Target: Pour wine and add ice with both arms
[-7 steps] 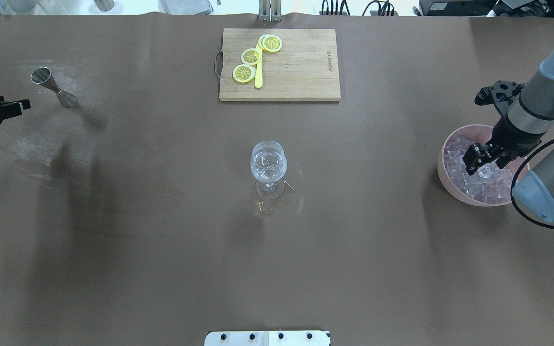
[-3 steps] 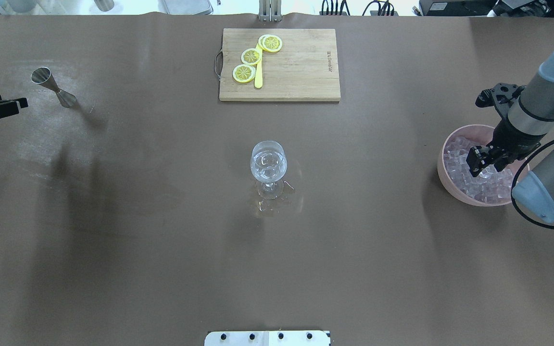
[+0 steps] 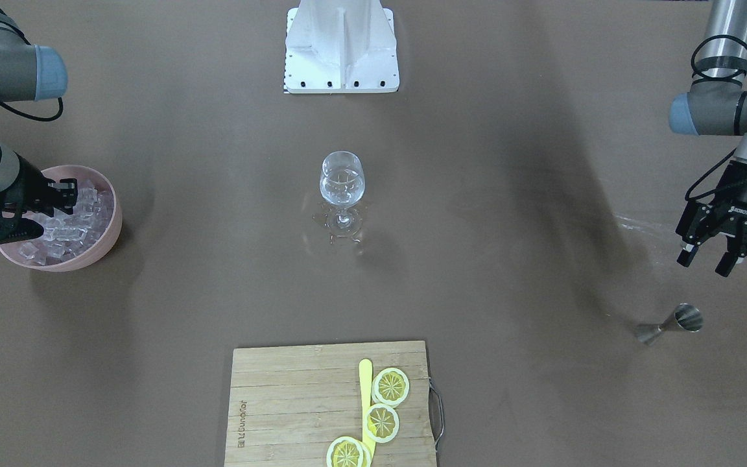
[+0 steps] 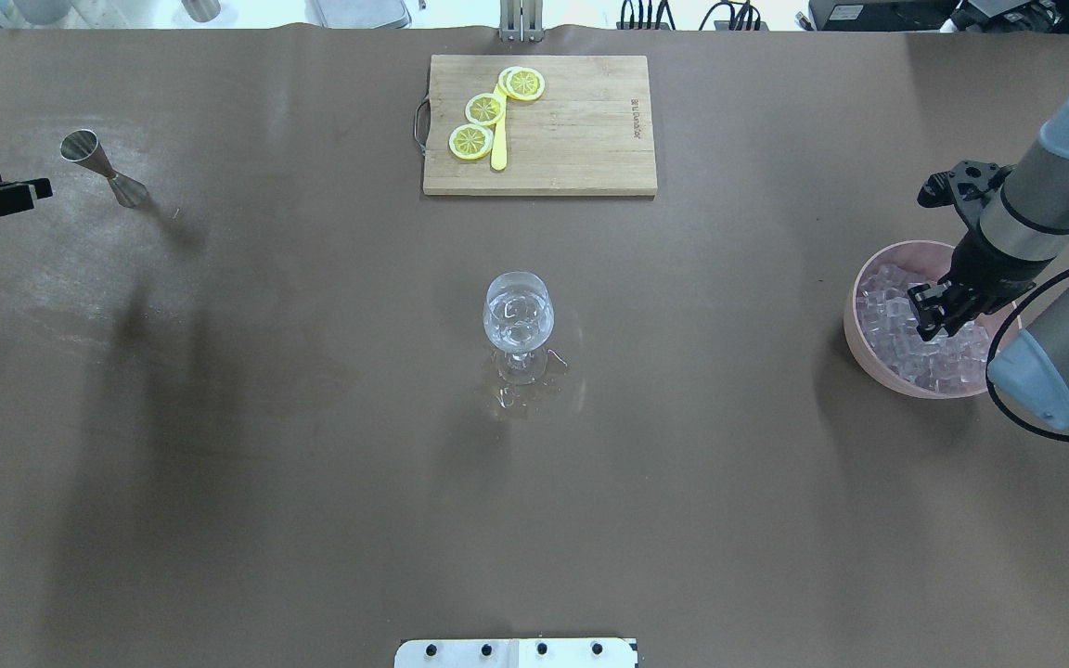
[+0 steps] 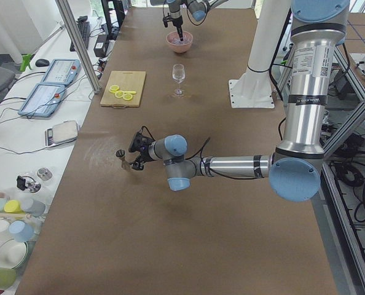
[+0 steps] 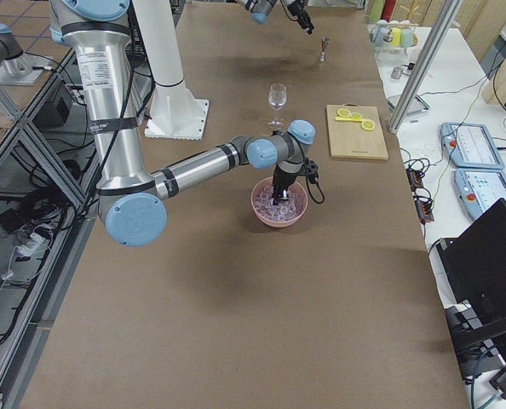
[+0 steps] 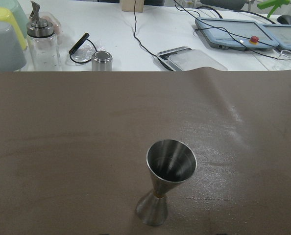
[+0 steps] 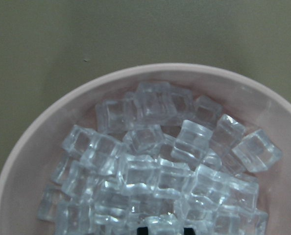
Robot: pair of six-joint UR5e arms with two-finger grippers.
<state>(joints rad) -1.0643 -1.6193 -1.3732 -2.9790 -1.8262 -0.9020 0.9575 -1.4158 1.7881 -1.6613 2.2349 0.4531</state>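
Observation:
The wine glass (image 4: 518,311) stands upright at the table's middle, with clear liquid in it; it also shows in the front view (image 3: 342,178). A pink bowl (image 4: 855,315) at the right holds many clear ice cubes (image 8: 150,142). My right gripper (image 4: 929,315) reaches down into the bowl. In the right wrist view its two fingertips (image 8: 143,229) stand close on either side of one cube (image 8: 162,223). My left gripper (image 3: 707,259) is open and empty, a short way from an upright steel jigger (image 3: 672,323), which also shows in the left wrist view (image 7: 165,188).
A wooden cutting board (image 4: 581,130) with lemon slices (image 4: 485,109) and a yellow knife lies at the far middle. The white base block (image 3: 341,45) sits at the robot's edge. Cups, a shaker and devices stand on the white bench past the table's far edge.
My right gripper has sunk lower into the ice bowl and its fingers look closer together. My left gripper has risen slightly.

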